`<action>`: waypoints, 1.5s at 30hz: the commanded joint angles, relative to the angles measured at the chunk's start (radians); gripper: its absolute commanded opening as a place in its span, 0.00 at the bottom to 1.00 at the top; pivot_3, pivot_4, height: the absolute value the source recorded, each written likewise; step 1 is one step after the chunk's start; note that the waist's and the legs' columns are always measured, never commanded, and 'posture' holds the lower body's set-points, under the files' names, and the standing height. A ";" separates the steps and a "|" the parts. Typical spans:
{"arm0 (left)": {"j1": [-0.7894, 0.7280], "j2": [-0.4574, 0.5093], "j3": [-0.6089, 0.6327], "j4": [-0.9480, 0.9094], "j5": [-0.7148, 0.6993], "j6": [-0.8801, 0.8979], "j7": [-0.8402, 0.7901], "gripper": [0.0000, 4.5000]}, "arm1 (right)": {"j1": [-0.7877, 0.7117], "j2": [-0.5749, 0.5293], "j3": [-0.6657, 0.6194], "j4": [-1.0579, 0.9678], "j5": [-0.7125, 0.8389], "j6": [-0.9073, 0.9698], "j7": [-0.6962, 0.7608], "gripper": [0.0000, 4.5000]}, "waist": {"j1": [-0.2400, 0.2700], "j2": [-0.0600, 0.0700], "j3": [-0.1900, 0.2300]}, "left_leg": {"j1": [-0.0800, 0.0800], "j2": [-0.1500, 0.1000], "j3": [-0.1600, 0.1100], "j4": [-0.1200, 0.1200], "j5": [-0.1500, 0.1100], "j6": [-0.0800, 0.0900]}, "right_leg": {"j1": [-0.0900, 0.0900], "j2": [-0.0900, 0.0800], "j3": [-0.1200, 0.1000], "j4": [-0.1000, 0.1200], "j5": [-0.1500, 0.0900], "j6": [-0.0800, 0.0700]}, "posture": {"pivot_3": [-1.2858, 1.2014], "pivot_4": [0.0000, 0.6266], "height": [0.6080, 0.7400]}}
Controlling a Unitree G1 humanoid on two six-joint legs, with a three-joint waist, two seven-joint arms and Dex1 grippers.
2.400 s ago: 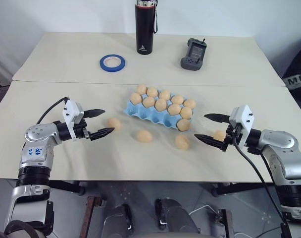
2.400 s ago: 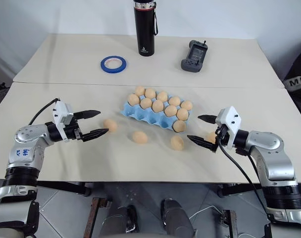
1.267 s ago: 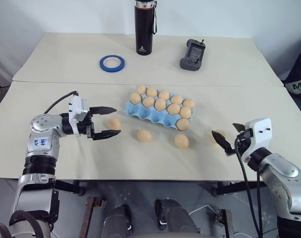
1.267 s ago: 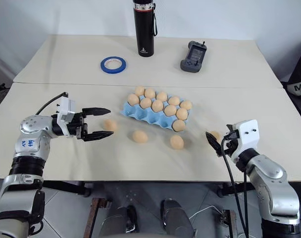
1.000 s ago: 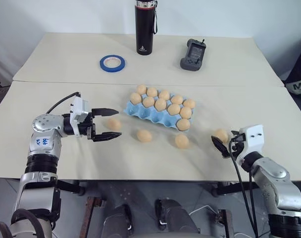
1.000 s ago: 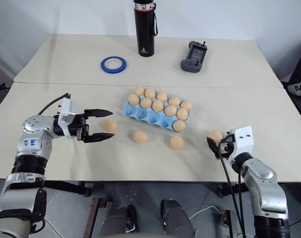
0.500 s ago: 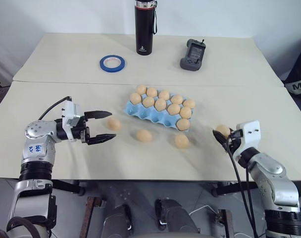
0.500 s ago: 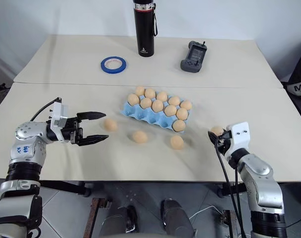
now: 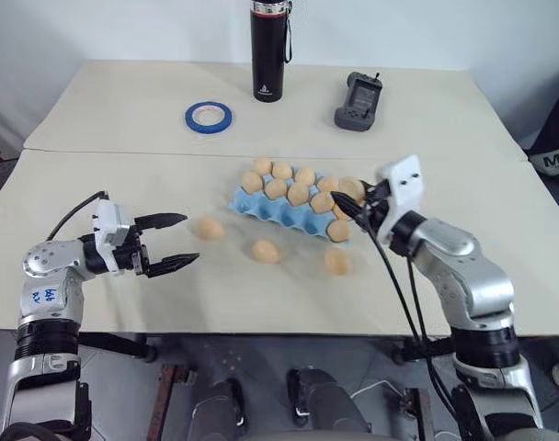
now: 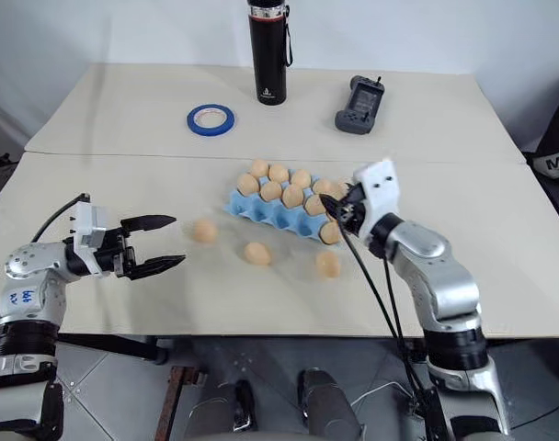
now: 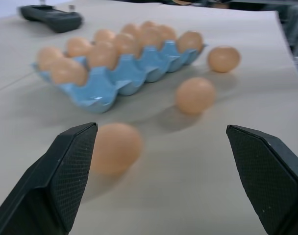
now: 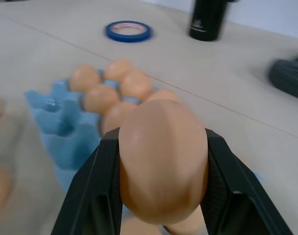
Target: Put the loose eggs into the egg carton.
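Note:
The light-blue egg carton [image 9: 259,210] lies mid-table with several tan eggs in its cups. Three loose eggs rest on the table in front of it: one at the left [image 9: 209,228], one in the middle [image 9: 267,251], one at the right [image 9: 336,262]. My right gripper [image 9: 354,198] is shut on another egg [image 12: 162,156] and holds it just above the carton's right end. To the left, my left gripper [image 9: 187,239] stands open and empty, pointing at the left egg [image 11: 114,147] from a short way off.
At the back of the table stand a black bottle [image 9: 268,50], a blue tape roll [image 9: 209,115] and a dark handheld device [image 9: 359,99]. A seam between two tabletops runs across behind the carton.
My right gripper closed on the egg at the table's right, lifted it and carried it left to the carton's right end. My left gripper, still open, drew back to the left.

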 commanded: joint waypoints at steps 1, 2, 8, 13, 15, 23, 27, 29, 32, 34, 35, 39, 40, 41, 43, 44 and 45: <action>0.025 0.022 0.056 -0.048 -0.034 -0.009 0.035 1.00 | -0.046 0.020 0.043 0.070 -0.034 -0.041 0.021 0.35 | 0.001 0.000 0.000 | 0.000 0.000 0.000 0.000 0.000 0.000 | 0.000 0.000 0.000 0.000 0.000 0.000 | 0.52 0.24 1.00; 0.032 0.025 0.062 -0.052 -0.035 -0.009 0.039 1.00 | -0.053 0.024 0.054 0.081 -0.037 -0.046 0.030 0.35 | 0.002 0.000 0.000 | -0.001 0.000 0.000 0.000 0.000 0.000 | 0.000 -0.001 0.000 -0.001 0.000 0.000 | 0.52 0.24 1.00; 0.101 0.062 0.112 -0.065 -0.042 -0.012 0.070 1.00 | -0.047 0.031 0.117 0.113 -0.075 -0.081 0.072 0.35 | -0.003 0.000 0.000 | -0.002 0.000 0.001 -0.001 0.000 -0.001 | 0.000 -0.001 0.000 -0.004 0.000 0.001 | 0.52 0.24 1.00; 0.164 0.072 0.145 -0.128 -0.064 0.013 0.095 1.00 | -0.024 0.033 0.126 0.099 -0.089 -0.101 0.087 0.51 | -0.002 0.000 0.000 | -0.001 0.000 0.001 -0.002 0.000 -0.002 | -0.001 0.000 -0.001 -0.004 0.000 0.000 | 0.52 0.24 1.00; 0.188 0.073 0.152 -0.155 -0.073 0.025 0.102 1.00 | -0.019 0.033 0.127 0.091 -0.087 -0.097 0.096 0.65 | -0.002 0.000 0.000 | -0.001 0.000 0.001 -0.002 0.000 -0.002 | 0.000 -0.001 -0.001 -0.004 0.000 0.000 | 0.52 0.24 1.00; 0.238 0.074 0.170 -0.217 -0.090 0.059 0.122 1.00 | -0.028 0.011 0.089 0.026 -0.071 -0.058 0.111 1.00 | -0.003 0.000 0.000 | -0.001 0.000 0.000 -0.003 -0.002 0.000 | 0.000 -0.001 -0.001 -0.004 0.000 0.000 | 0.52 0.24 1.00; 0.251 0.061 0.178 -0.230 -0.102 0.057 0.127 1.00 | 0.061 -0.104 0.013 -0.131 -0.014 -0.040 0.192 1.00 | 0.001 0.000 0.000 | -0.001 0.000 0.000 -0.005 -0.002 0.000 | -0.001 -0.001 -0.001 -0.006 0.000 -0.001 | 0.52 0.24 1.00; 0.256 0.057 0.177 -0.232 -0.107 0.057 0.127 1.00 | 0.127 -0.145 -0.064 -0.203 0.072 -0.001 0.232 1.00 | 0.008 -0.001 -0.001 | -0.001 0.000 0.000 -0.006 -0.002 0.000 | 0.000 -0.001 -0.001 -0.007 -0.001 -0.001 | 0.52 0.24 1.00; 0.258 0.050 0.178 -0.227 -0.114 0.046 0.120 1.00 | 0.258 -0.223 -0.174 -0.272 0.171 0.040 0.308 1.00 | 0.008 -0.001 -0.001 | -0.001 0.000 0.000 -0.007 -0.003 0.000 | 0.000 -0.001 -0.002 -0.008 -0.001 0.000 | 0.52 0.24 1.00; 0.255 0.042 0.189 -0.218 -0.126 0.034 0.117 1.00 | 0.372 -0.282 -0.231 -0.290 0.180 0.019 0.362 1.00 | 0.010 -0.001 -0.001 | -0.001 0.000 0.000 -0.007 -0.003 0.001 | 0.001 -0.001 -0.002 -0.008 -0.001 0.000 | 0.52 0.24 1.00; 0.255 0.040 0.191 -0.215 -0.129 0.030 0.116 1.00 | 0.399 -0.297 -0.241 -0.296 0.185 0.012 0.370 1.00 | 0.010 -0.001 -0.001 | 0.000 0.000 -0.001 -0.007 -0.003 0.001 | 0.001 -0.001 -0.002 -0.009 -0.001 -0.001 | 0.52 0.24 1.00; 0.252 0.031 0.198 -0.192 -0.144 0.022 0.096 1.00 | 0.552 -0.313 -0.304 -0.344 0.222 0.018 0.373 1.00 | -0.001 -0.001 -0.001 | 0.002 0.000 0.000 -0.007 -0.003 0.001 | 0.002 -0.001 -0.001 -0.008 -0.001 -0.001 | 0.52 0.24 1.00; 0.248 0.025 0.204 -0.188 -0.155 0.019 0.091 1.00 | 0.567 -0.311 -0.309 -0.355 0.230 0.020 0.368 1.00 | -0.003 -0.001 -0.001 | 0.002 0.000 -0.001 -0.007 -0.003 0.000 | 0.003 0.000 -0.001 -0.008 0.000 -0.001 | 0.52 0.24 1.00; 0.244 0.020 0.211 -0.183 -0.168 0.016 0.084 1.00 | 0.578 -0.309 -0.309 -0.362 0.235 0.021 0.362 1.00 | -0.005 -0.001 -0.001 | 0.002 0.000 -0.001 -0.007 -0.003 0.000 | 0.003 0.000 -0.001 -0.007 0.000 -0.001 | 0.52 0.24 1.00; 0.239 0.011 0.223 -0.170 -0.184 0.003 0.073 1.00 | 0.597 -0.293 -0.312 -0.372 0.237 0.013 0.334 1.00 | -0.005 -0.002 -0.001 | 0.003 0.000 0.000 -0.007 -0.002 -0.001 | 0.002 0.000 -0.001 -0.007 0.000 -0.001 | 0.52 0.24 1.00; 0.243 0.013 0.223 -0.167 -0.183 0.000 0.068 1.00 | 0.602 -0.283 -0.311 -0.375 0.237 0.010 0.318 1.00 | -0.003 -0.002 -0.001 | 0.003 0.000 0.000 -0.007 -0.002 -0.001 | 0.003 0.000 -0.001 -0.006 0.000 -0.001 | 0.52 0.24 1.00; 0.248 0.015 0.222 -0.165 -0.184 0.000 0.062 1.00 | 0.605 -0.277 -0.309 -0.379 0.238 0.007 0.307 1.00 | -0.002 -0.003 -0.002 | 0.003 0.000 -0.001 -0.007 -0.002 -0.002 | 0.003 0.000 -0.001 -0.007 0.000 -0.002 | 0.52 0.24 1.00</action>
